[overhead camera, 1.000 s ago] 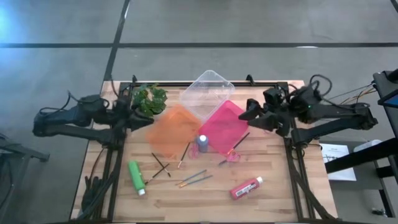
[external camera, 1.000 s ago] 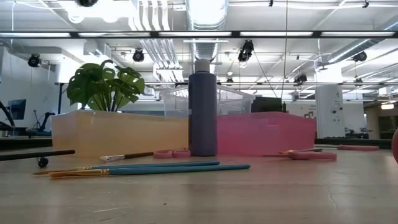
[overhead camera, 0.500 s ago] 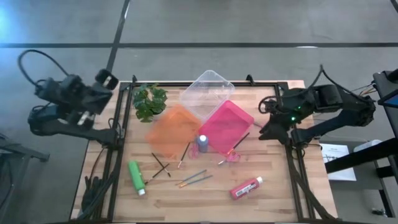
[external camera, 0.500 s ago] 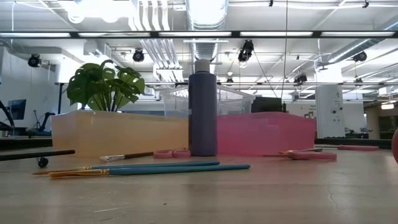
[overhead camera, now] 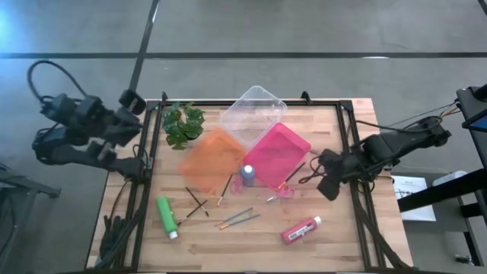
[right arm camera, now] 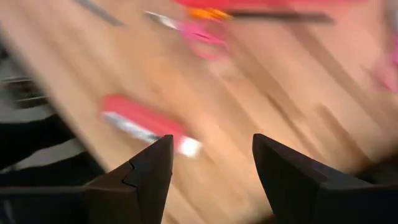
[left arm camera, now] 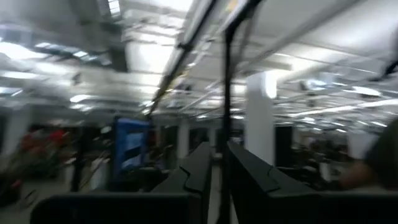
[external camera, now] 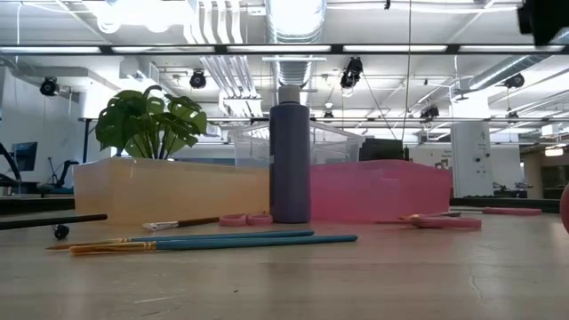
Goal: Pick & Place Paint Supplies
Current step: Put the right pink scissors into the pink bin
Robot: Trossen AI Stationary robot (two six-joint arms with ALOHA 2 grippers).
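- On the bench (overhead camera: pixel 335 243), near its front left, we list one green paint bottle (overhead camera: pixel 166 216) lying flat, white cap toward the front edge.
- Toward the front right lies one red paint bottle (overhead camera: pixel 301 229), also on its side, cap pointing to the right rear.
- At the middle stands one blue-purple paint bottle (overhead camera: pixel 248 174), upright, just in front of the seam between the orange tray (overhead camera: pixel 207 158) and the pink tray (overhead camera: pixel 275 150); the low view shows it touching neither.
- We count two dark paintbrushes (overhead camera: pixel 196 203) crossed between the green bottle and the orange tray, one more brush (overhead camera: pixel 225 189) leaning at that tray's front edge, and two blue-handled brushes (overhead camera: pixel 238 219) side by side before the purple bottle.
- Pink-handled scissors (overhead camera: pixel 284 190) lie flat just in front of the pink tray's front corner; a dark brush (overhead camera: pixel 294 172) rests along that tray's right edge.
- One clear tray (overhead camera: pixel 253 108) sits at the rear, with a leafy plant (overhead camera: pixel 183 123) to its left.
- Right claw (overhead camera: pixel 329 186): above the bench's right side, well apart from the scissors; its wrist view shows the fingers (right arm camera: pixel 142 177) spread, nothing between them, with the red bottle beyond.
- Left claw (overhead camera: pixel 131 100): raised off the bench's rear left corner, aimed into the room; its fingers are nearly closed, but not pressed together.
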